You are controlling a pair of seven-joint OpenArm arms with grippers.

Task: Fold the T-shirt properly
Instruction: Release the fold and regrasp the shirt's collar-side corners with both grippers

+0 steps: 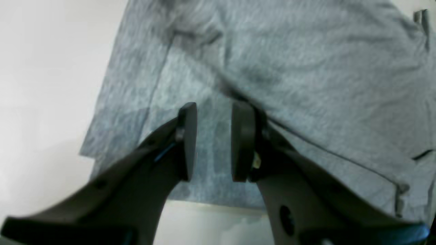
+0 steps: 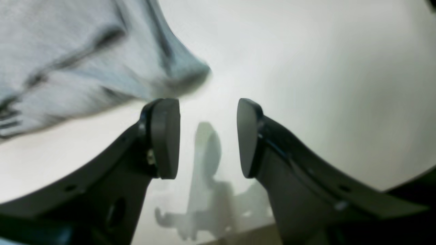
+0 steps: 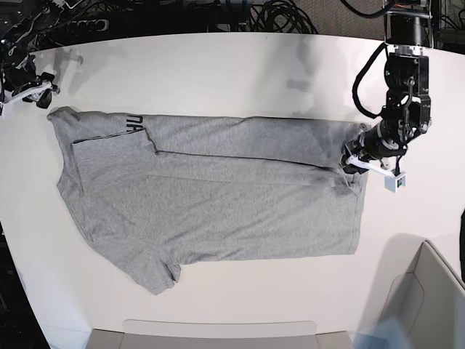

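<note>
The heather-grey T-shirt (image 3: pixel 218 196) lies spread on the white table (image 3: pixel 240 69). Its upper long edge is folded over, and black letters (image 3: pixel 134 120) show near the left sleeve. My left gripper (image 3: pixel 348 165) is at the shirt's right end. In the left wrist view it (image 1: pixel 214 136) is open, its fingers (image 1: pixel 188 139) well above the grey cloth (image 1: pixel 306 68) near a hem, with nothing pinched. My right gripper (image 3: pixel 40 87) is at the far left, beside the sleeve corner. In the right wrist view it (image 2: pixel 207 136) is open over bare table, the sleeve corner (image 2: pixel 184 73) just beyond its fingers.
Black cables (image 3: pixel 276 14) lie behind the table's far edge. A pale bin (image 3: pixel 429 298) stands at the front right corner. A flat grey tray edge (image 3: pixel 218 331) runs along the front. The table's curved left edge (image 3: pixel 14 240) is close to the shirt.
</note>
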